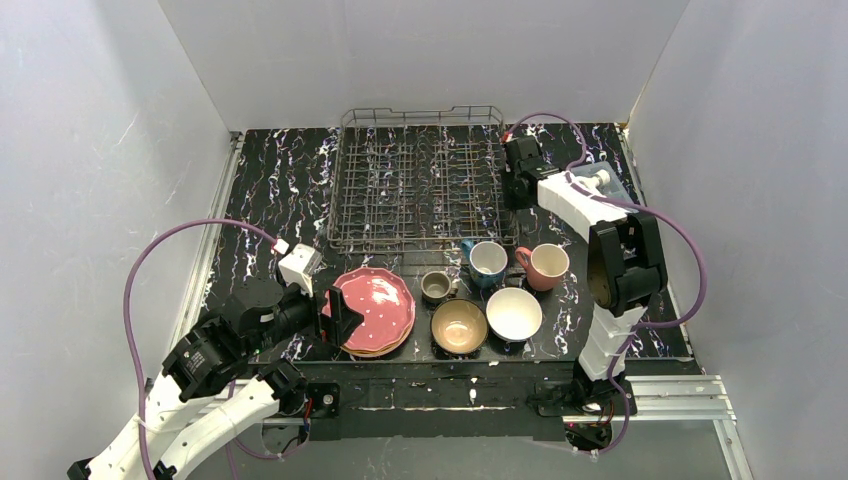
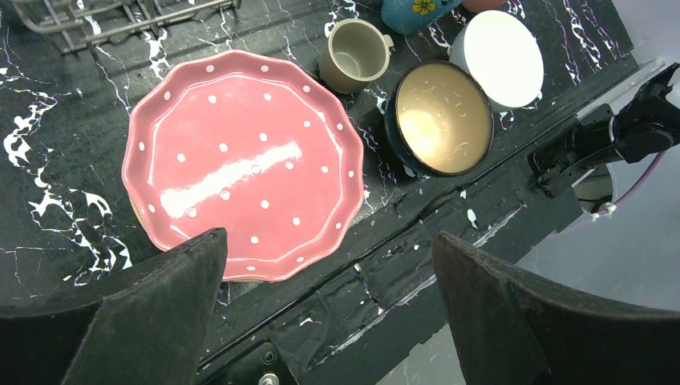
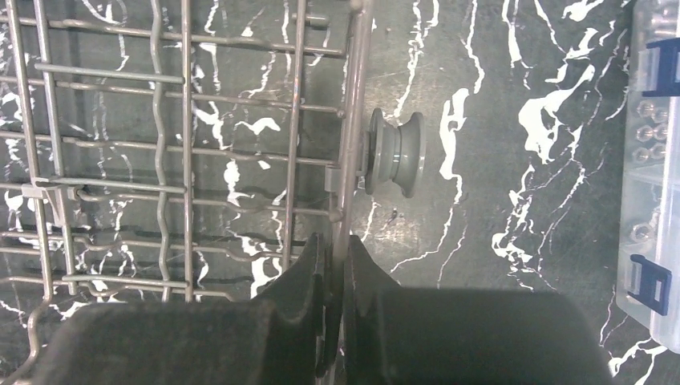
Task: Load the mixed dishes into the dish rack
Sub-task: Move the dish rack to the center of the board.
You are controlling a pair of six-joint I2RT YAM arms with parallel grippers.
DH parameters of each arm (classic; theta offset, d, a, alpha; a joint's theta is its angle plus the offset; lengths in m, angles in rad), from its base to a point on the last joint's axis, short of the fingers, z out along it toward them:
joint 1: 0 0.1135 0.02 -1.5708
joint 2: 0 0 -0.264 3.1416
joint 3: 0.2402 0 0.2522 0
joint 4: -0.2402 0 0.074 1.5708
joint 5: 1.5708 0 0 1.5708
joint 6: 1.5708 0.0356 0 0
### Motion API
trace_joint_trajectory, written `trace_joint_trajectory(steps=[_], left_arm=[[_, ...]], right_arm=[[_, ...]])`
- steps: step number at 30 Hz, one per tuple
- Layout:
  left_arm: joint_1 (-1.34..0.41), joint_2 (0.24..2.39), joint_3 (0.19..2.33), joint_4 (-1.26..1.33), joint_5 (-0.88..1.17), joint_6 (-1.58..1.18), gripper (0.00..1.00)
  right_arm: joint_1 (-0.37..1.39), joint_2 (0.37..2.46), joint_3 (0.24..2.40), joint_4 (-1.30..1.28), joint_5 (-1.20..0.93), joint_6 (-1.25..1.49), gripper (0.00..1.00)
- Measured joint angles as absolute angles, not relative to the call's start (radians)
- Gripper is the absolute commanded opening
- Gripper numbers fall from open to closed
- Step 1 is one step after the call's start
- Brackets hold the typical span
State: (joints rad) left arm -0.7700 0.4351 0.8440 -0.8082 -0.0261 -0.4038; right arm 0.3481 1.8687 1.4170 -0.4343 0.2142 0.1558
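**A:** From above, how do things lie?

**B:** The rack [image 1: 420, 180] sits at the far middle of the desk [image 1: 270, 200] with no dishes in it. The plates [image 1: 375, 312] are stacked at the near edge, with mugs [image 1: 487, 262] and bowls [image 1: 514, 313] just to their right. The left fingers [image 1: 338, 312] are spread wide at the stack's left rim. The right fingers [image 1: 518, 188] are at the rack's right side.

**A:** And the left wrist?

**B:** The pink plate [image 2: 244, 164] lies flat on top of the stack, ahead of the open fingers, which hold nothing. I'd judge the step in hand is shifting the rack with the right fingers, not picking up that plate. Lying flat, it offers little to pinch. So when picking it up, come in low, slip one finger under the scalloped rim, and take the top plate alone. The olive mug [image 2: 353, 54] stands near its far edge, so lift away from it.

**A:** The right wrist?

**B:** The fingers are closed on the rack's side wire, just short of a grey roller [image 3: 393, 152]. That looks like shifting the rack. A firm pinch there should keep the rack in hand as it moves. The clear box [image 3: 653, 200] lies well apart, to the right.
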Motion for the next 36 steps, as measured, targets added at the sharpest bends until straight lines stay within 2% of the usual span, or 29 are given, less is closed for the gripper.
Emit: trace_joint_trajectory(steps=[19,36], left_arm=[[-0.77,0.435,0.844,-0.808,-0.027,-0.404,0.99],[-0.77,0.435,0.844,-0.808,-0.027,-0.404,0.99]], right_arm=[[0.398,1.857,1.408,-0.437,0.243,0.182,0.01],[0.313,1.822,1.369,-0.464,0.207,0.222,0.01]])
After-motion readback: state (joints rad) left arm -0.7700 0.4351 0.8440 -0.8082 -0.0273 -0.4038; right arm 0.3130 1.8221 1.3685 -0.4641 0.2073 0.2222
